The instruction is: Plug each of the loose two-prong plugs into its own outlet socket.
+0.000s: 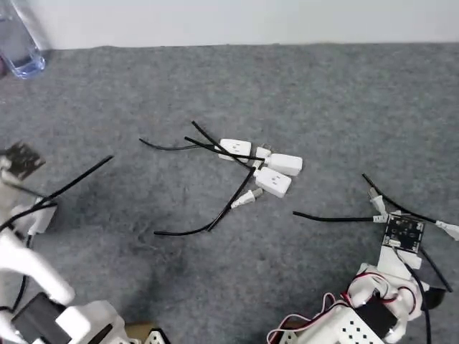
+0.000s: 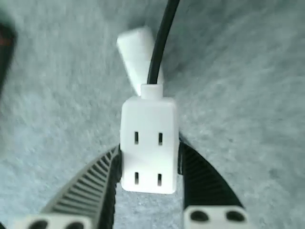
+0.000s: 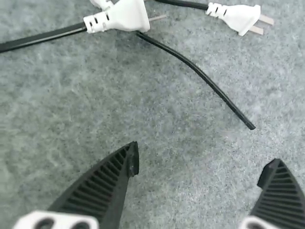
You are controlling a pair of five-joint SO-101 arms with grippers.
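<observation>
L claw (image 2: 150,151) clamped on white socket block (image 2: 148,125) w/ black cord (image 2: 161,43), far left of high view, R claw (image 3: 205,162) wide open, nothing held, lower right, near two loose plugs (image 3: 121,15), three more sockets (image 1: 273,182) mid-frame, grey worktop (image 1: 323,93).

Behind the socket block (image 2: 148,143), a white piece (image 2: 137,52) is too blurred to identify, and the block's black cord (image 2: 162,38) runs out of frame. A white plug (image 3: 123,16) is clipped by the picture's edge. The clear bottle (image 1: 17,43) at the table's far left corner is cut off.
</observation>
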